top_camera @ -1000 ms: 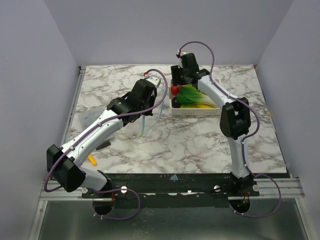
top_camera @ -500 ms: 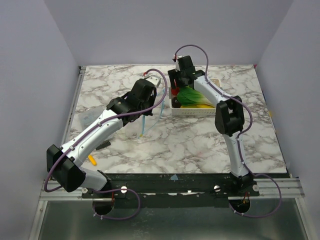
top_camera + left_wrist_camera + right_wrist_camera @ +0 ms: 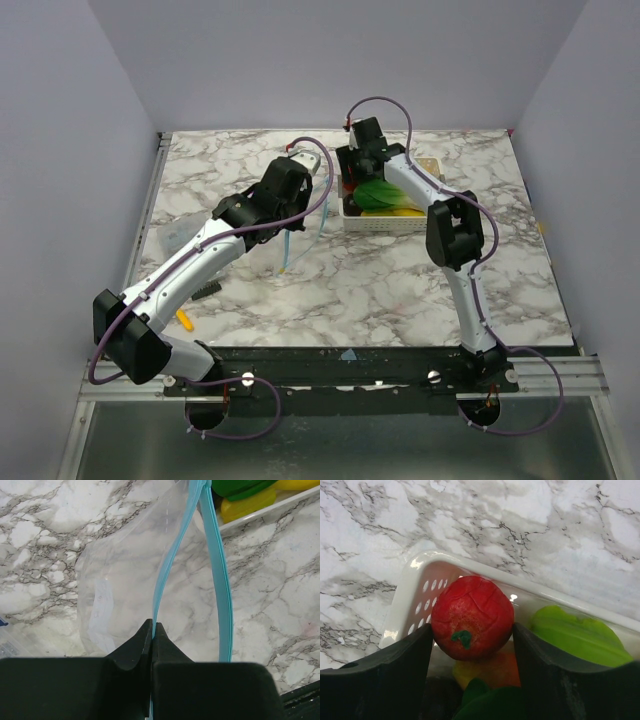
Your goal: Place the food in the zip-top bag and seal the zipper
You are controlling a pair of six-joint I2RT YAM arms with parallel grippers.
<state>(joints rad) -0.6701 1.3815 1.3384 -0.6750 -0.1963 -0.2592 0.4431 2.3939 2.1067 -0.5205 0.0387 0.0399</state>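
Though the overhead view hides its fingertips under the wrist, the left gripper [image 3: 152,630] shows plainly in its own camera. Its jaws are pressed fully together on one lip of the light blue zipper [image 3: 170,565]. The clear zip-top bag [image 3: 120,590] hangs from that pinch, just left of the white perforated basket [image 3: 385,225]. The zipper's other lip bows away, so the mouth gapes toward the basket. The far ends of both lips run out of the top of the wrist view. From above the bag is nearly invisible against the marble table [image 3: 380,290].

At the basket's left end the right gripper [image 3: 472,630] reaches inside. Its jaws are spread wide, with a red tomato [image 3: 472,615] between them. Both fingers [image 3: 390,675] appear to touch the tomato's sides, though how firm the grip is cannot be told. The tomato sits against the basket's holed corner wall. A green leafy vegetable [image 3: 575,635] lies in the basket to its right, cut off by the right finger. An orange-yellow piece [image 3: 490,672] under the tomato is mostly hidden. Another yellow piece [image 3: 245,505] lies under the greens at the basket's near wall.

Well apart from the basket, by the left arm's base, a small yellow object [image 3: 185,320] is too small to identify.
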